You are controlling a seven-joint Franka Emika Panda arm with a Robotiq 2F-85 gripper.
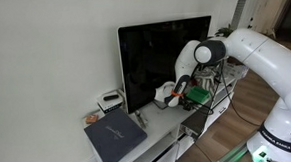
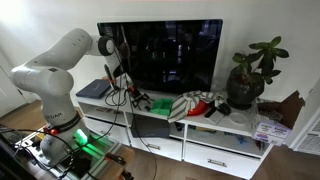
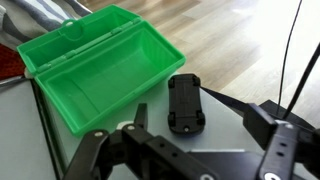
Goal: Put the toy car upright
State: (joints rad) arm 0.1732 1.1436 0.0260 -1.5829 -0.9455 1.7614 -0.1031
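The green box (image 3: 100, 70) was found lying on the surface (image 3: 35, 135) with its hollow green side turned up. In the wrist view its long axis ran from lower left to upper right. A black part (image 3: 185, 103) lay just beside it. The gripper (image 3: 180, 150) was held open above, grasping nothing.

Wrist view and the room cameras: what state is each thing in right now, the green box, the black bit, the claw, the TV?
green box: sitting upright with its hollow side facing the camera.
black piece: lying flat just beside the green box; whether they touch, cannot tell.
gripper: open, holding nothing, hovering over the black piece.
TV: standing upright, screen dark.
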